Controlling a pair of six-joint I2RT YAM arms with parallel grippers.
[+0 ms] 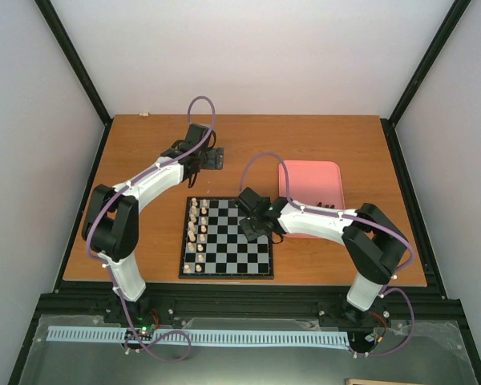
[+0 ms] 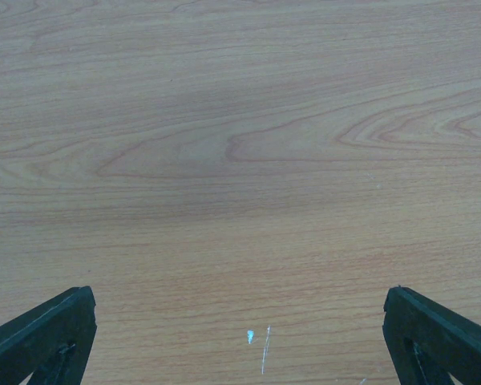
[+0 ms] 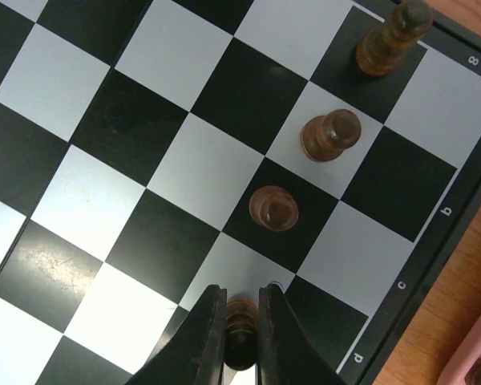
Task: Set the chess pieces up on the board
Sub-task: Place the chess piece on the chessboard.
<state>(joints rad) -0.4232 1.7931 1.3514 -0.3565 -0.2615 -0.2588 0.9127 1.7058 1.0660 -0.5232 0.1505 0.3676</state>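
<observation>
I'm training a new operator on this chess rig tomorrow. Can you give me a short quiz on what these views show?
1. True or false: the left gripper is shut on a pale piece.
2. What sits between the fingers of the right gripper? A) a dark brown chess piece B) a pale piece C) nothing
3. In the right wrist view, how many free dark brown pieces stand on the board, not counting the held one?

Key:
1. False. It is open over the bare table.
2. A.
3. Three.
</observation>
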